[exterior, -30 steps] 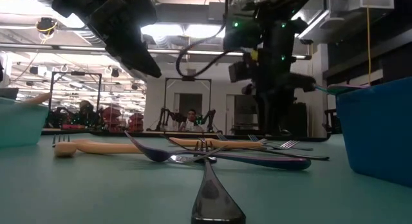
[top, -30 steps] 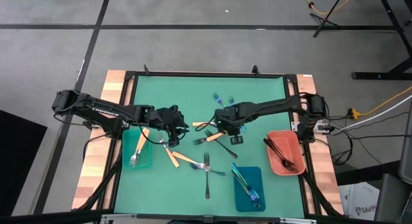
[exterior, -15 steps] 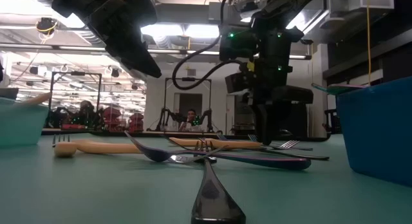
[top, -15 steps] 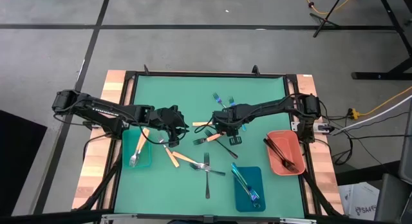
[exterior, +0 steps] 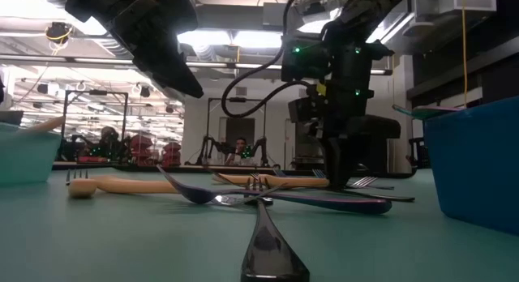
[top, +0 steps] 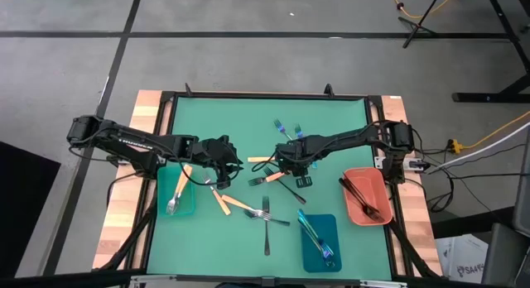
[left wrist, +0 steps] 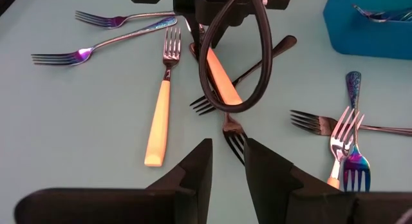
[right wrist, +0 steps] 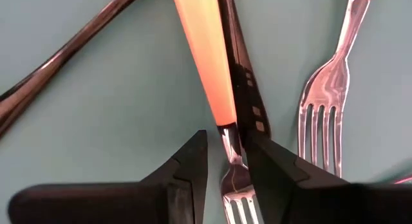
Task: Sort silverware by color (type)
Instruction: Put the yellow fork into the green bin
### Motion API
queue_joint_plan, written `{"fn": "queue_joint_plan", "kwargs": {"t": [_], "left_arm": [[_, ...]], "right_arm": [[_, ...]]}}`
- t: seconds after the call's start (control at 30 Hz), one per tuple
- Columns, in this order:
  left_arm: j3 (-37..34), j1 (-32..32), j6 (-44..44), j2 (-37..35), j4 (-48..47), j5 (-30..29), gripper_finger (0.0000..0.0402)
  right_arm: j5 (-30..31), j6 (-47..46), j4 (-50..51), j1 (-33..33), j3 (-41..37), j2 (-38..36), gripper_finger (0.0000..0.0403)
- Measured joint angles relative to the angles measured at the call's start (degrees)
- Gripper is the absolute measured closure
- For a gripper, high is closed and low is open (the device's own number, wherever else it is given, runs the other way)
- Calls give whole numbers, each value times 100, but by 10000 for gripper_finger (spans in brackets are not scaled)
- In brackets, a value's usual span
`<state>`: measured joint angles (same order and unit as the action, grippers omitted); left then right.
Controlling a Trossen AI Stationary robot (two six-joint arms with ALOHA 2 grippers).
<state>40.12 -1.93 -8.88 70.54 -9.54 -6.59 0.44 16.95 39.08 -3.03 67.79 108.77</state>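
Near the desk's (top: 248, 114) middle, the right end effector (top: 287, 164) is down over an orange-handled fork (right wrist: 209, 69), fingers (right wrist: 187, 166) slightly apart, straddling its neck; whether they grip it I cannot tell. A black fork (top: 291, 191) and another orange fork (right wrist: 328, 102) crowd that fork closely. Left of it, the left end effector (top: 225, 162) hovers narrowly parted and empty above more forks (top: 265, 215). Teal tray (top: 176, 201), blue tray (top: 320, 241) and red tray (top: 365, 197) sit nearer the desk's front edge; two rainbow-coloured forks lie toward the back.
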Motion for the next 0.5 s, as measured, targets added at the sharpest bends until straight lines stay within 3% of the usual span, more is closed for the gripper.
{"fn": "queue_joint_plan", "kwargs": {"t": [0.5], "left_arm": [[0, 0, -1, 0, 0, 0, 319]], "right_arm": [[-1, -11, -34, 0, -9, 4, 299]]}}
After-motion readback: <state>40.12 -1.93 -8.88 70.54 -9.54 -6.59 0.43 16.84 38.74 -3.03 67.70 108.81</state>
